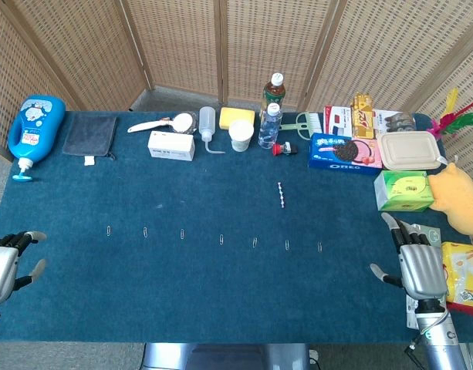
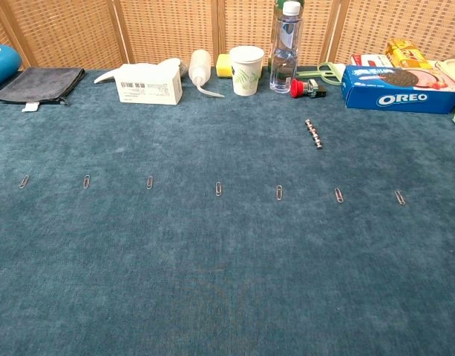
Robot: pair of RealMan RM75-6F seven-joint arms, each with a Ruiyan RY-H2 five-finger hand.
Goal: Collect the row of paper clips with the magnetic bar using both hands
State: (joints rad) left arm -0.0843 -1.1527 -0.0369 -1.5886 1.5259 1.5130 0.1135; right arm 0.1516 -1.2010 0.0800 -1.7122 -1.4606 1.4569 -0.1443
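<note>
Several paper clips lie in a row across the blue cloth, from the leftmost clip (image 1: 109, 230) (image 2: 24, 182) to the rightmost clip (image 1: 319, 247) (image 2: 399, 197). The magnetic bar (image 1: 281, 195) (image 2: 313, 133), a short beaded silver rod, lies alone behind the row, right of centre. My left hand (image 1: 6, 260) hovers at the table's left edge, fingers apart, holding nothing. My right hand (image 1: 416, 260) sits at the right edge, fingers apart and empty. Neither hand shows in the chest view.
Along the back stand a blue jug (image 1: 34, 129), grey pouch (image 1: 91, 136), white box (image 1: 171, 145), squeeze bottle (image 1: 207, 126), paper cup (image 1: 241, 135), water bottles (image 1: 270, 123) and Oreo box (image 1: 344, 152). Snack packs and a yellow plush (image 1: 460, 199) crowd the right side.
</note>
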